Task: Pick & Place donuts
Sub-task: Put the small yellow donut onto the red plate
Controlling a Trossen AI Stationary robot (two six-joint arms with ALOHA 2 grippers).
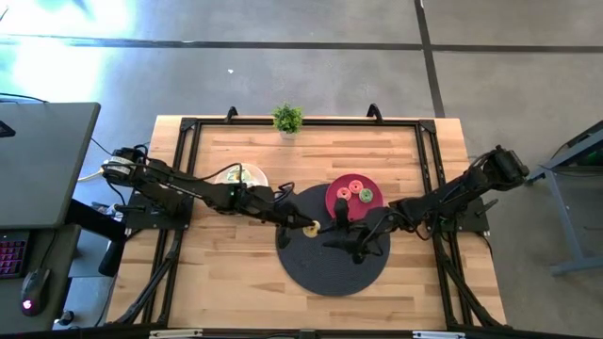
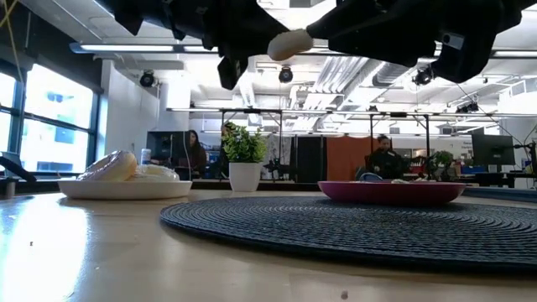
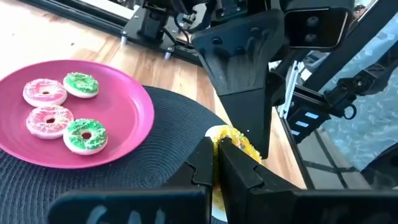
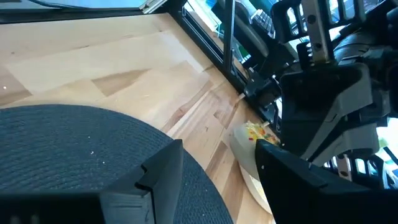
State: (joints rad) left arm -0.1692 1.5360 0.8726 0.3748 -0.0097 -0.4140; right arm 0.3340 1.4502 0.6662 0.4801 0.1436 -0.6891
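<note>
My left gripper (image 1: 303,226) reaches in from the table's left and is shut on a yellow speckled donut (image 3: 235,142) above the dark round mat (image 1: 330,268). The low view shows the donut's pale underside (image 2: 289,42) well above the table. My right gripper (image 4: 219,146) is open, coming from the right. One of its fingers (image 3: 242,74) stands right beside the donut; whether it touches I cannot tell. Two pink donuts (image 3: 45,92) and two green ones (image 3: 86,134) lie flat on the pink plate (image 3: 140,118). My left gripper pinches the yellow donut by the near part of its ring (image 3: 225,144) between its two fingers (image 3: 205,165). The fingers come roughly level from the table's left. The donut is lifted clear of the mat and sticks out past the fingertips.
A white plate (image 1: 226,177) with pale donuts (image 2: 109,166) sits left of the mat. The pink plate (image 1: 332,198) rests on the mat's far part. A small potted plant (image 1: 287,118) stands at the far edge. Bare wood lies near and left. People sit in the room beyond.
</note>
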